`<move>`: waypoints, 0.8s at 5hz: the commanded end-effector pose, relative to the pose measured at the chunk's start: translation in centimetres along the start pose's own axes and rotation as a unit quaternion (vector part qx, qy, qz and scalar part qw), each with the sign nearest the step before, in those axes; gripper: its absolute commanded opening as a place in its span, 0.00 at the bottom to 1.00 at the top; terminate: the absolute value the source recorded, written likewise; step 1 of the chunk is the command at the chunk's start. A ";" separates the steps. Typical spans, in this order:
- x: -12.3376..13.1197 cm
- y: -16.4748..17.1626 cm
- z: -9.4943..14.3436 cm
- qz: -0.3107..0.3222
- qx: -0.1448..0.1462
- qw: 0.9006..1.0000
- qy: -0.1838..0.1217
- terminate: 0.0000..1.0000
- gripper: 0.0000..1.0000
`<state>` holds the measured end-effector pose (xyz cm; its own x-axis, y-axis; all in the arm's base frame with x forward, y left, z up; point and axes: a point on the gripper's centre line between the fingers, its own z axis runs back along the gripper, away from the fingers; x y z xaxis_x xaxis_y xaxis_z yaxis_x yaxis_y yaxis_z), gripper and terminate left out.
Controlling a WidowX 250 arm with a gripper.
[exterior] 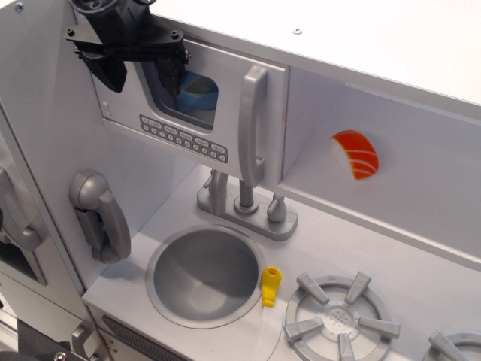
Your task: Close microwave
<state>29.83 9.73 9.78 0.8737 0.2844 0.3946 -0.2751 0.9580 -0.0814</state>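
At the top-left of the toy kitchen, the black robot gripper [139, 71] hangs over the upper left part of the microwave's white door [192, 113]. Jaws stand spread apart, one finger at approx 9 o'clock of the small clear window [188, 94], the other overlapping its left edge; nothing held between them. Whether a tip actually touches the door, can't tell from this angle.

Outward from there: the door looks nearly flush w/ the white cabinet front, its right edge meeting the divider next to the open compartment. A blue bowl-like shape [197, 90] shows through the window, so it's inside. Grey button row [184, 138] sits at 6 o'clock of the window, tall grey handle [252, 124] at 3 o'clock.

Judgement: task is almost done or done; door reads as shut, maybe a last small press left to seat it, then pull the arm back. No obvious gap visible, but the hinge side is hidden behind the gripper.

Elsewhere, untouched: orange sushi piece [355, 154] in the doorless compartment at 3 o'clock; grey faucet [246, 203], round grey sink [204, 275] and yellow toy piece [270, 286] on the worktop [361, 244] below.
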 end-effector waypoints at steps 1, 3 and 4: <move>-0.2 1.3 2.4 -0.002 0.012 1.000 0.022 0.00 1.00; -5.4 4.7 3.3 -0.050 0.017 0.995 0.083 0.00 1.00; -5.4 4.7 3.3 -0.050 0.017 0.995 0.083 0.00 1.00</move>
<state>22.56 12.06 8.42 0.9595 0.1950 0.2031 -0.1925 0.9808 -0.0326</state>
